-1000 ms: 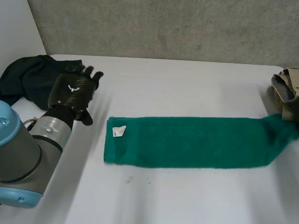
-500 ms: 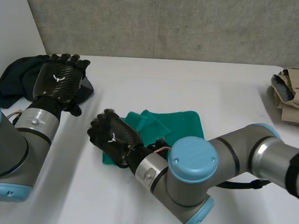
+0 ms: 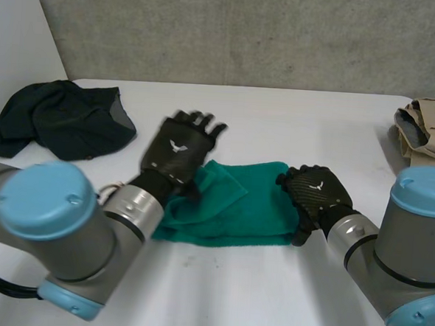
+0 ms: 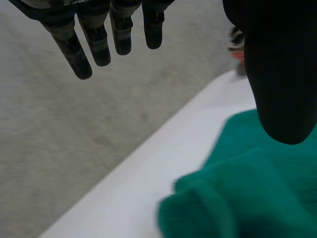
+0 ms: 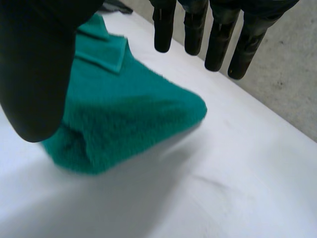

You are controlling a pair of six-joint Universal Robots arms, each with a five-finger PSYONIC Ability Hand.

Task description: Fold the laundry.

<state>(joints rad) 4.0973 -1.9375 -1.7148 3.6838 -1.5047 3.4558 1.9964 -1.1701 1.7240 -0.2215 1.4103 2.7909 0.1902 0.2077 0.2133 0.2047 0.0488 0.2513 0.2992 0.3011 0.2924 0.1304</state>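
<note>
On the white worktop point(image 3: 268, 299) we count three pieces of laundry. One is a green towel point(image 3: 233, 205) of thick, fuzzy terry, lying near the middle and folded over itself into a short, rumpled block with a loose flap on top. One is a dark garment point(image 3: 61, 116), limp and bunched in a heap at the far left, well apart from the towel. One is a beige garment point(image 3: 426, 131), stacked in folds at the far right edge.

We count two hands, both black with a woven sheen. Our left hand point(image 3: 180, 150) hovers over the towel's left end, its fingers point(image 4: 94, 42) straight and spread, the thumb apart, grasping nothing. Our right hand point(image 3: 317, 196) is at the towel's right end and is likewise released: its fingers point(image 5: 218, 44) are straight, the cloth lies under the palm, and nothing is pinched. Behind the worktop stands a rough grey concrete wall point(image 3: 248, 32).
</note>
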